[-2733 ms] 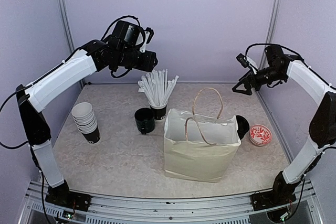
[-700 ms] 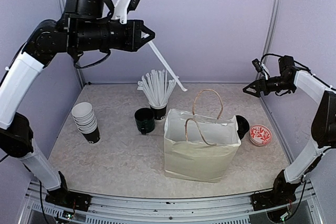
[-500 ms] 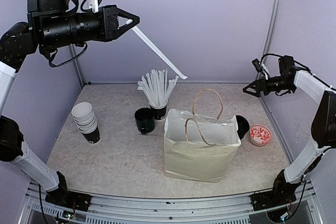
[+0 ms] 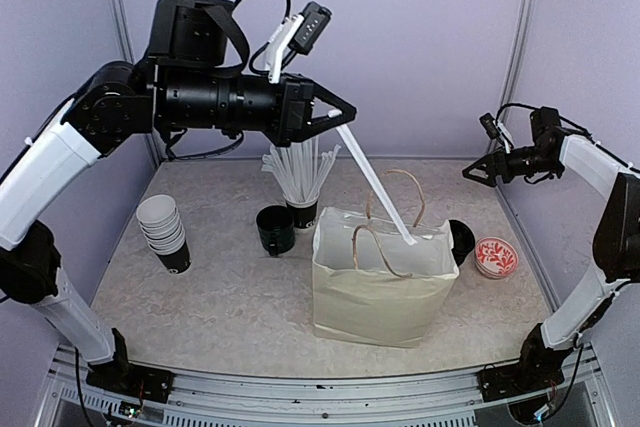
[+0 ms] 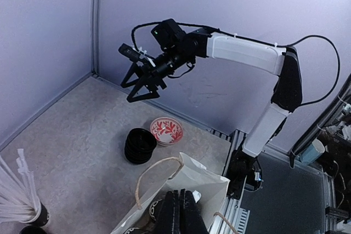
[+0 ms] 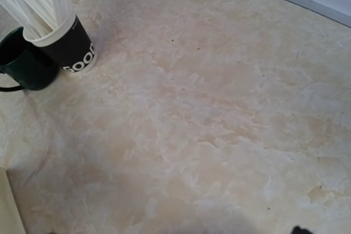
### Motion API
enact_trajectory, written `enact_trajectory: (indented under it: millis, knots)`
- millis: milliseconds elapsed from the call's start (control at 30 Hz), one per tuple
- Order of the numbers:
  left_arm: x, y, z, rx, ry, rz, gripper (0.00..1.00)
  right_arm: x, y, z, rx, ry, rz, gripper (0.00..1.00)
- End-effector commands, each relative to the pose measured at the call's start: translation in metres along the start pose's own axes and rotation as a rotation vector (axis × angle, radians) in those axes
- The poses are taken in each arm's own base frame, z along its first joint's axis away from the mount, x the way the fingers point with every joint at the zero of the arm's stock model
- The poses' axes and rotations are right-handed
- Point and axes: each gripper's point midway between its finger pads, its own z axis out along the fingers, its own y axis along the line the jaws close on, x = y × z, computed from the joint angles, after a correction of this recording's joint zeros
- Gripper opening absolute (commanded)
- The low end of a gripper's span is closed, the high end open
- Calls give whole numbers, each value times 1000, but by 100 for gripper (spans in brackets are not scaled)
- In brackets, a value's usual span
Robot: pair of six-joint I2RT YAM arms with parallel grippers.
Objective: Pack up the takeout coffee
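Black paper cups [image 4: 165,235], white inside, are nested in one leaning stack at the far left of the desk [image 4: 220,307], well apart from the bag. Next comes the dark mug [image 4: 274,230], then the black cup of white straws [image 4: 299,187] just beside it on the right.

My left end effector [image 4: 343,113] hangs above those two, pinched together on a single white straw [image 4: 375,182]. Straw slants down to the right, lower tip at the mouth of the paper bag [image 4: 375,297]. Left wrist view: my fingers [image 5: 181,217] are closed flat against each other above the bag's open top.

Bag stands upright mid-desk, both handles up. Stack of black lids [image 4: 461,239] sits just beside the bag's right side; touching or not, can't tell. Red-and-white patterned dish [image 4: 495,257] is just right of the lids.

My right end effector [image 4: 478,169] is at far right, up off the desk near the back wall, fingers spread apart, nothing between them.
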Motion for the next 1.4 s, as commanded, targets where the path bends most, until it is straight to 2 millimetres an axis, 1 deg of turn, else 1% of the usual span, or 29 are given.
enact_trajectory:
  millis: [0, 67, 100, 167, 200, 233, 300, 367, 400, 433, 467, 533, 567, 633, 667, 733, 800, 833, 867, 933, 967, 1033, 1067, 1100, 1200, 1233, 1267, 1333, 1367]
  knots:
    - [19, -24, 43, 156, 10, 3, 0, -3, 11, -4, -22, -11, -13, 90]
    - [30, -23, 61, 163, 37, 0, 0, -2, 10, -4, -22, -10, -12, 90]
    - [40, -22, 75, 169, 64, -4, 0, -1, 10, -3, -24, -8, -11, 90]
    - [52, -26, 91, 199, 99, -10, 0, 1, 10, -2, -26, -4, -8, 90]
    - [62, -25, 102, 204, 128, -14, 1, 1, 9, -1, -29, -1, -7, 90]
    - [65, -25, 106, 205, 143, -11, 10, 2, 9, 0, -32, 0, -6, 90]
    - [75, -18, 110, 170, 196, 2, 28, 2, 9, 0, -37, 1, -5, 90]
    - [80, -9, 110, 118, 226, 42, 39, 3, 10, 0, -39, 1, -5, 90]
    - [79, -3, 107, 85, 226, 63, 43, 3, 9, 0, -38, 1, -6, 90]
    - [74, 3, 99, 46, 213, 79, 46, 3, 10, 0, -38, 0, -7, 90]
    - [68, 14, 93, -12, 195, 93, 49, 3, 10, 0, -38, 1, -7, 90]
    - [49, 33, 70, -80, 139, 92, 50, 4, 9, 1, -38, 3, -8, 90]
    - [45, 45, 63, -111, 122, 74, 51, 5, 9, 1, -38, 5, -6, 90]
    - [41, 88, 47, -237, 93, 21, 50, 6, 8, 2, -40, 7, -4, 90]
    - [35, 108, 35, -294, 67, -2, 49, 7, 8, 3, -41, 9, -3, 90]
    - [36, 147, 23, -390, 42, -48, 47, 9, 6, 5, -41, 14, -2, 90]
    - [33, 177, 15, -476, 8, -50, 47, 11, 6, 7, -45, 18, 2, 90]
    - [33, 187, 15, -505, 0, -38, 47, 12, 5, 8, -49, 20, 3, 90]
    - [33, 193, 16, -519, -3, -19, 47, 13, 5, 8, -53, 21, 2, 90]
    - [39, 210, 27, -561, 20, 14, 45, 15, 5, 9, -53, 25, 3, 89]
    - [38, 223, 27, -603, 22, 13, 44, 16, 4, 10, -53, 27, 4, 89]
    - [42, 250, 39, -650, 38, -16, 42, 16, 4, 10, -53, 28, 4, 89]
    - [40, 259, 43, -653, 35, -30, 40, 16, 4, 10, -53, 26, 3, 89]
    - [46, 269, 53, -647, 49, -32, 40, 16, 5, 10, -55, 26, 4, 88]
    - [40, 290, 66, -642, 28, -31, 39, 19, 4, 12, -58, 30, 9, 88]
    - [45, 300, 75, -640, 39, -38, 39, 20, 4, 12, -60, 31, 11, 88]
    - [45, 306, 80, -640, 39, -44, 39, 21, 4, 13, -61, 32, 12, 88]
    - [59, 322, 97, -640, 68, -59, 39, 21, 3, 13, -59, 34, 10, 87]
    - [60, 326, 102, -633, 68, -62, 39, 21, 3, 13, -60, 33, 9, 87]
